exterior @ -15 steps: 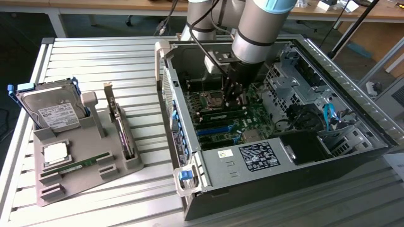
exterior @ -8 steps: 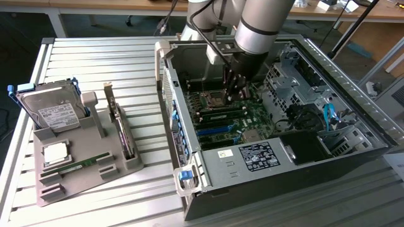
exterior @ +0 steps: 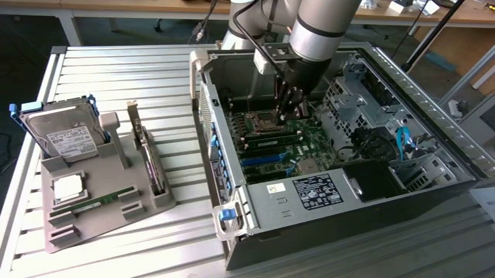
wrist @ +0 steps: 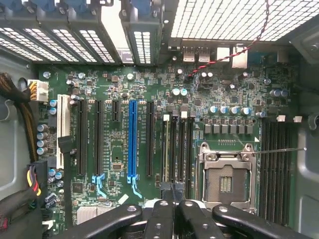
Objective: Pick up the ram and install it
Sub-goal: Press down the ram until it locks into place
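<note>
Far on the exterior view's left, a grey moulded plastic parts holder [exterior: 147, 202] sits on the white slatted metal table [exterior: 116, 63]. It carries a silver hard drive in a blue-edged caddy [exterior: 62, 136], a square silver processor chip [exterior: 68, 188], an upright expansion card with metal bracket [exterior: 147, 156], and a long thin green ram stick [exterior: 97, 201] lying flat near the chip. To the right, the open black-and-grey computer case [exterior: 348, 231] lies on its side with the green motherboard [wrist: 124, 79] exposed. The black gripper [exterior: 293, 104] on the silver robot arm [exterior: 321, 26] reaches into the case, above the silver CPU socket [wrist: 225, 181] and dark memory slots [wrist: 177, 149]. Fingers [wrist: 192, 219] are pressed together, nothing pinched.
</note>
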### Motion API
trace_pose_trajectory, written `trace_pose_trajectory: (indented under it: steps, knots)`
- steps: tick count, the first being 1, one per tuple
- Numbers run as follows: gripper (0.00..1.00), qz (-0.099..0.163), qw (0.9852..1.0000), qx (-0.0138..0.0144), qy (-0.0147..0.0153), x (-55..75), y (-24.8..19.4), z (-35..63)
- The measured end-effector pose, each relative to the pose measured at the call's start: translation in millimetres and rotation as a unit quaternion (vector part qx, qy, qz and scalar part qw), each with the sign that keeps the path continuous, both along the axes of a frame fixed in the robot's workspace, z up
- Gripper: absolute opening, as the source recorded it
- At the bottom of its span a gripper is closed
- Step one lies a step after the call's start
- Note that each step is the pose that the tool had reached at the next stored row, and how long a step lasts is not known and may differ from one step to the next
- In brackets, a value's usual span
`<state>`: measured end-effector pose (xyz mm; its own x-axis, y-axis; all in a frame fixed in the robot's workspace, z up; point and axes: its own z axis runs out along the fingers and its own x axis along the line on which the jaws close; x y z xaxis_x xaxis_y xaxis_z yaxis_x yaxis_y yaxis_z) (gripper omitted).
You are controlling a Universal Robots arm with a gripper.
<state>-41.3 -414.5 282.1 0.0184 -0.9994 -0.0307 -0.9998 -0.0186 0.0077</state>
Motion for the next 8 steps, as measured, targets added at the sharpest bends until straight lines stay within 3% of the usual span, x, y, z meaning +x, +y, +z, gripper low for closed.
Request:
trace_pose_trajectory:
  steps: [4, 8]
  knots:
    - [0.11, 0.000, 1.0000, 0.0000, 0.0000, 0.0, 0.0, 0.0]
    - [0.11, -0.033, 0.9994, 0.0000, 0.0000, 0.0, 0.0, -0.1]
